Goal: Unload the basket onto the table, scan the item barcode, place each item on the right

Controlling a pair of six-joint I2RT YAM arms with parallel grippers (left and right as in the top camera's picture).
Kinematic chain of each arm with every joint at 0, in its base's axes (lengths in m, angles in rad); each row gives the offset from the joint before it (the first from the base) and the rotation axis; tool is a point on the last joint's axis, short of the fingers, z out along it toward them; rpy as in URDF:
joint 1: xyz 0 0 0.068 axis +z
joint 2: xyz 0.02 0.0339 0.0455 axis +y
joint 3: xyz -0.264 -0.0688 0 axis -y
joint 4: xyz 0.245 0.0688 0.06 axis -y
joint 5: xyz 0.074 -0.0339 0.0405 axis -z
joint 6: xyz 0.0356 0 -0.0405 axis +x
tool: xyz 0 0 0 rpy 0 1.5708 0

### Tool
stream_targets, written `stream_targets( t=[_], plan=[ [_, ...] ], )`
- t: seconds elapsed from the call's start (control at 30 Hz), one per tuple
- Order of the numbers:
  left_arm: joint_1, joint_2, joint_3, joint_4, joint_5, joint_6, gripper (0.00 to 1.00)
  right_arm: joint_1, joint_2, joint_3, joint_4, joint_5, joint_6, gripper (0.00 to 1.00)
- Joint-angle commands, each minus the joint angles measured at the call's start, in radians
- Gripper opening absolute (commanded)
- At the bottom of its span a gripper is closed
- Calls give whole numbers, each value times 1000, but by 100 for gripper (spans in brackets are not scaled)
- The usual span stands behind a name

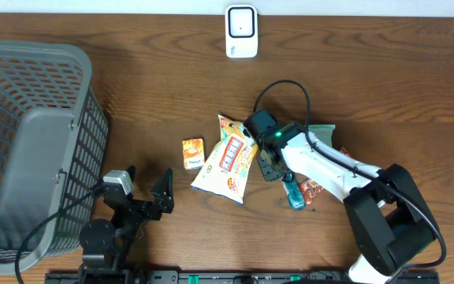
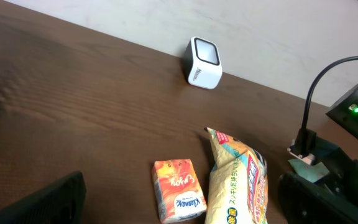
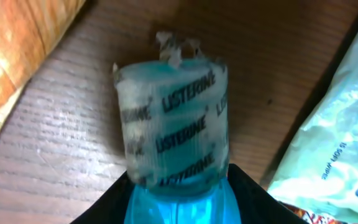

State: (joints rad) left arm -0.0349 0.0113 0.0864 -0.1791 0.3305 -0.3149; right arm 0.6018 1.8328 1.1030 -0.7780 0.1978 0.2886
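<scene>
Right wrist view: right fingers (image 3: 104, 208) flank the Listerine bottle (image 3: 173, 137), grip impossible to tell; left fingers (image 1: 162, 197) spread wide.

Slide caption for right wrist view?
Blue Listerine bottle on the wood table, flanked by fingers of the right gripper.

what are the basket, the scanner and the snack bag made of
Basket: grey matte plastic, going by its moulded mesh walls. Scanner: white hard plastic, smooth, likely glossy. Snack bag: probably thin printed plastic film, creased and shiny.
</scene>
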Motion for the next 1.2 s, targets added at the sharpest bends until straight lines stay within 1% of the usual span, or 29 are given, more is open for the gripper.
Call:
stream_targets(
  t=[0.0, 0.13, 0.17, 0.23, 0.27, 0.33, 0.5, 0.7, 0.83, 0.93, 1.0, 1.17],
  plan=[
    [-2, 1, -13, -7, -6, -5, 98, -37, 35, -8, 19, -31, 21, 42],
    [-2, 1, -13, -7, -6, -5, 98, -78, 69, -8, 45, -63, 18, 39],
    [-2, 1, -13, -7, -6, -5, 98, -88, 77, -8, 46, -64, 18, 36],
    [-2, 1, -13, -7, -6, -5, 98, -102, 85, -7, 50, -70, 18, 24],
    [-2, 1, -13, -7, -6, -5, 98, -107, 85, -7, 53, -71, 18, 21],
    [-2, 1, -13, -7, -6, -5, 98, -115, 79, 3, 53, -74, 17, 20],
    [-2, 1, -13, -7, -6, -5, 98, -117, 77, 50, 42, -113, 1, 14],
    [-2, 1, -13, -7, -6, -5, 98, -117, 77, 112, 82, -176, -71, 13],
    [-2, 1, -13, -7, -6, -5, 98, -117, 77, 113, 97, -216, -93, 15],
    [-2, 1, -13, -7, -6, -5, 98, -116, 78, 110, 42, -308, -212, 18],
    [-2, 1, -13, -7, -6, -5, 98, -116, 78, 110, 5, -324, -277, 18],
    [-2, 1, -13, -7, -6, -5, 98, -116, 77, 110, -93, -320, -365, 18]
  ],
)
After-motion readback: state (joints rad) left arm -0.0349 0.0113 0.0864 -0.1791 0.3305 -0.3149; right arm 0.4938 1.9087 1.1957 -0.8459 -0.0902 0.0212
